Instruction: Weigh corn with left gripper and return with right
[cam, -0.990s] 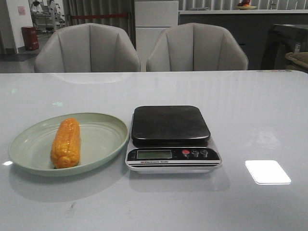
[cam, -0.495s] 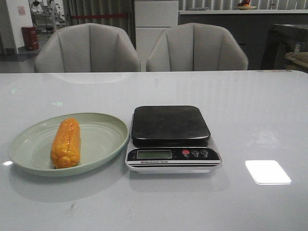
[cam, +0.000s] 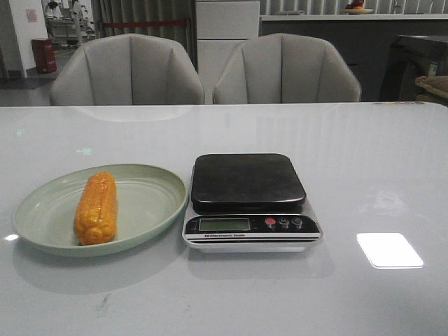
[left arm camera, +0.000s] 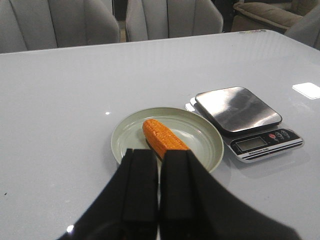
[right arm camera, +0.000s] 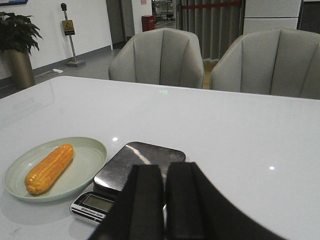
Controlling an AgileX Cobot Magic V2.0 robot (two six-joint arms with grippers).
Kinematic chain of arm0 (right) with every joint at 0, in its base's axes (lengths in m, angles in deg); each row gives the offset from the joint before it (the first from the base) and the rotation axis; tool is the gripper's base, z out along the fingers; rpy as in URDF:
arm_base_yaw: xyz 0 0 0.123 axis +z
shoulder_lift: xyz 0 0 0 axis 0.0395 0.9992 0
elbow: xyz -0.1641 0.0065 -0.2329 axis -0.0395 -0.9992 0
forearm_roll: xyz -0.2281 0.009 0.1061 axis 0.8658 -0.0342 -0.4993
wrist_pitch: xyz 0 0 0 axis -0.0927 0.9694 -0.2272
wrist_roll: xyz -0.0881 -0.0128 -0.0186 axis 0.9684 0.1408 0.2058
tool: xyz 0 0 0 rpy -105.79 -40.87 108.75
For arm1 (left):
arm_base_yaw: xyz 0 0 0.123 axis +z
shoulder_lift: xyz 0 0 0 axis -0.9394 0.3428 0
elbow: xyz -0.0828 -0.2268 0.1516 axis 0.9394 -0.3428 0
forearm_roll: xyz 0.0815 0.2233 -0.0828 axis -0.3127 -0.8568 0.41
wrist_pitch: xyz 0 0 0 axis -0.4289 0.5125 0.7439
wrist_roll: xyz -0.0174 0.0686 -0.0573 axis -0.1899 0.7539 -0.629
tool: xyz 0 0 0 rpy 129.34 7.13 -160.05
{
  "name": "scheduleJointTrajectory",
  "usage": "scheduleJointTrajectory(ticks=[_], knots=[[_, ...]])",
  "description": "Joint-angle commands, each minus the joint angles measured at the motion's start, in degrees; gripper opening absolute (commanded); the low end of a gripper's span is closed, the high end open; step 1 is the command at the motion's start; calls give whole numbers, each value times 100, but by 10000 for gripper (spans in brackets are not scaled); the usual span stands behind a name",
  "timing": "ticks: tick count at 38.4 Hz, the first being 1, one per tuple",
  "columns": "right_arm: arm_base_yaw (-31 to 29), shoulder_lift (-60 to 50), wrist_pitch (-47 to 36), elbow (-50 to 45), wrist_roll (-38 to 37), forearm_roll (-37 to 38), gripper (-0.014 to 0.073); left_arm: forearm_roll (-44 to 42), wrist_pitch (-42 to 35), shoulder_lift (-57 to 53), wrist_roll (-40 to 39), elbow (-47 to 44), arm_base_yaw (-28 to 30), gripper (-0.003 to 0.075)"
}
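Item: corn [cam: 96,208], qty 1. Loc: lying flat in plate [cam: 150,210], long axis running away from the robot, nothing gripping it. Likely staged there as start and return spot.

Item: plate, qty 1, pale green, on table [cam: 364,161], just left of scale [cam: 250,201], rims nearly touching; short carry betw. the 2.

Item: scale, qty 1. Dark platform bare, display faces robot, 3 buttons beside it.

Item: left gripper [left arm camera: 158,187], qty 1. Fingers together, holding nothing, raised short of the plate, aimed at corn; pickup not yet begun by my read.

Item: right gripper [right arm camera: 164,197], qty 1. Fingers together, holding nothing, raised over the table near the scale, prob. waiting for the return leg.

Item: chairs, qty 2, behind table.
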Motion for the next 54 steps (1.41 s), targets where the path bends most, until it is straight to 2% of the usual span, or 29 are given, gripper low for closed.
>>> scheduleJointTrajectory(ticks=[1, 26, 33, 44, 49, 54], knots=[[-35, 29, -464, 158, 61, 36, 186, -15, -449, 82, 2, 153, 10, 125], [-35, 29, -464, 158, 61, 36, 186, -70, -558, 82, 2, 11, 10, 125], [-35, 29, -464, 158, 61, 36, 186, -261, -1651, 82, 2, -598, 207, 125], [-35, 29, -464, 158, 61, 36, 186, -271, -3695, 33, 2, -1916, 1224, 125], [-35, 29, -464, 158, 61, 36, 186, -271, -4136, -151, -20, -2302, 1486, 125], [-35, 29, -464, 158, 61, 36, 186, -271, -3883, -473, -35, -2299, 1617, 125]])
